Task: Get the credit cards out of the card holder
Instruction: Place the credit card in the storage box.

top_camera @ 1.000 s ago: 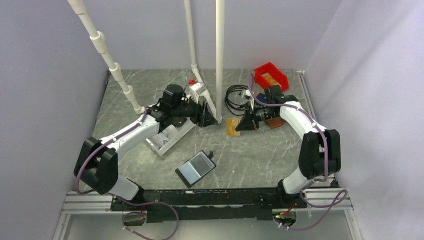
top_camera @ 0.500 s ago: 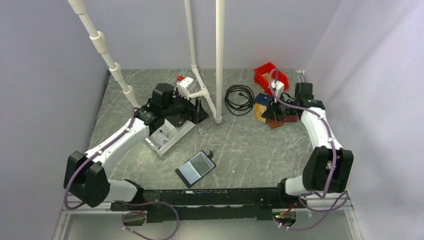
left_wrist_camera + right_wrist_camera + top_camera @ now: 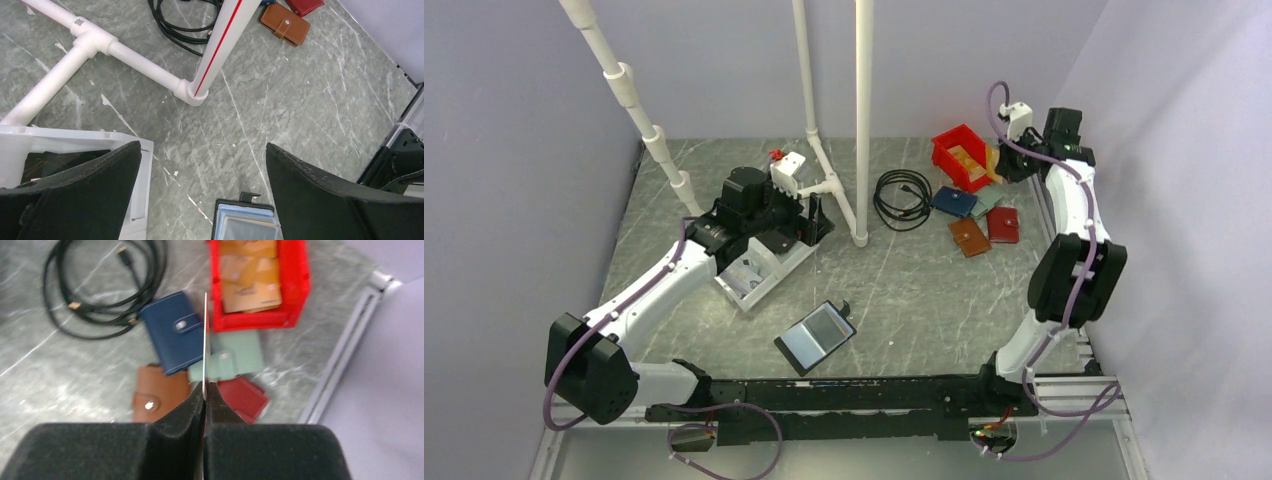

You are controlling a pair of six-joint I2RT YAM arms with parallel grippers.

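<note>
Right pincer point(image 3: 205, 390) is up high, to the right of and beyond the tall white upright pipe point(image 3: 862, 120). Its jaws are pressed tight on 1 thin plastic credit card point(image 3: 205, 340), which shows edge-on, standing straight out from the pads. Below it is the red plastic bin point(image 3: 250, 322), with gold-tan cards point(image 3: 250, 275) lying flat inside. 4 snap wallets cluster just beside that bin, all right of the pipe: dark blue point(image 3: 175, 332), pale green point(image 3: 237, 354), brown leather point(image 3: 157, 400) and dark red point(image 3: 244, 396). The flat black folding card holder point(image 3: 816, 335) lies open on the grey marbled counter point(image 3: 924, 290). It is nearer the arm bases than the pipe's foot and slightly left of it, pale window facing up. Left pincer point(image 3: 202, 150) hovers left of the pipe, spread wide with nothing in it, over the edge of a white tray point(image 3: 75, 135).
</note>
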